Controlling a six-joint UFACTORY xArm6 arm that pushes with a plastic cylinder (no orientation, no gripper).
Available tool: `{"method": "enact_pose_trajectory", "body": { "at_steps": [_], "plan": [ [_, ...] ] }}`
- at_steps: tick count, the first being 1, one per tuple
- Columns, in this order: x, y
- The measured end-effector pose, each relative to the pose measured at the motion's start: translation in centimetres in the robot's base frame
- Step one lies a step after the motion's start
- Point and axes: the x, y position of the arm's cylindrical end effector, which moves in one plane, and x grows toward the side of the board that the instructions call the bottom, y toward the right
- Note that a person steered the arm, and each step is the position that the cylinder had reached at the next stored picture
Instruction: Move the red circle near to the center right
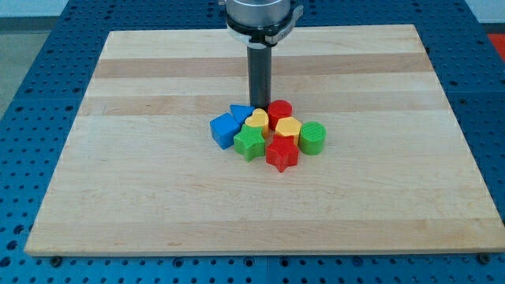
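The red circle is a short red cylinder at the top right of a tight cluster near the board's middle. My tip stands just left of it, at the cluster's top edge, between the red circle and a blue triangle. The rest of the cluster holds a blue block, a yellow heart, a yellow hexagon, a green star, a red star and a green cylinder.
The wooden board lies on a blue perforated table. The arm's grey mount hangs over the board's top edge.
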Motion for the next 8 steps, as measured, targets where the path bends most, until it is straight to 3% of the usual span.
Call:
{"method": "enact_pose_trajectory", "body": {
  "at_steps": [1,2,3,4,7,8],
  "plan": [
    [3.3,3.0],
    [3.5,11.3],
    [3.3,14.7],
    [3.0,15.1],
    [3.8,7.6],
    [-0.7,7.7]
  ]
}}
